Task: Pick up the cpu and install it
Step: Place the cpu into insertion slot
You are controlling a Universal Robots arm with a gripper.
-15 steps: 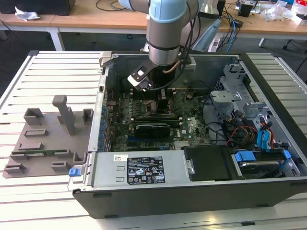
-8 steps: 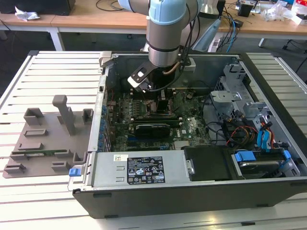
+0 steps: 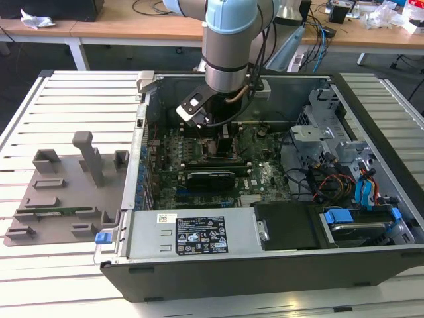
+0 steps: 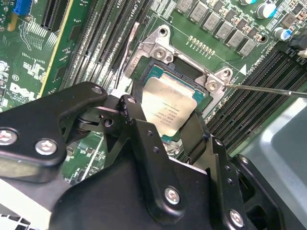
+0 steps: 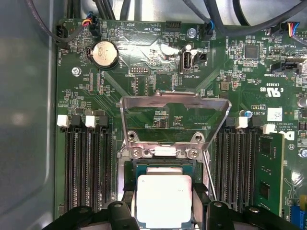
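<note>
Spanning the scene, a white slatted tabletop (image 3: 66, 99) carries an open computer case (image 3: 265, 271) lying on its side. A grey-and-blue robot arm (image 3: 228, 46) reaches down into the middle of the case. On the exterior view's left, a grey plastic tray (image 3: 59, 199) lies on the slats just beside the case. Inside the case, a labelled metal box (image 3: 199, 232) lines the near wall. A tangle of coloured cables (image 3: 331, 182) crowds the drive bay on the exterior view's right, well apart from the arm.

The green motherboard (image 5: 158, 62) covers the case floor. Banks of dark memory slots (image 5: 88, 163) flank the socket's metal frame (image 4: 160, 45) on both sides. The hinged load plate (image 5: 172, 99) stands swung open, and a thin lever rod (image 4: 268, 90) juts out over the neighbouring slots.

The black end effector (image 4: 163, 115) sits low over the socket, part-open to the chip's width. Its fingers (image 4: 136, 124) straddle opposite edges of the cpu (image 5: 164, 201). The cpu rests silvery face up within the socket opening, and whether it is fully seated cannot be told. A coin cell battery (image 5: 104, 53) sits near a board corner.
</note>
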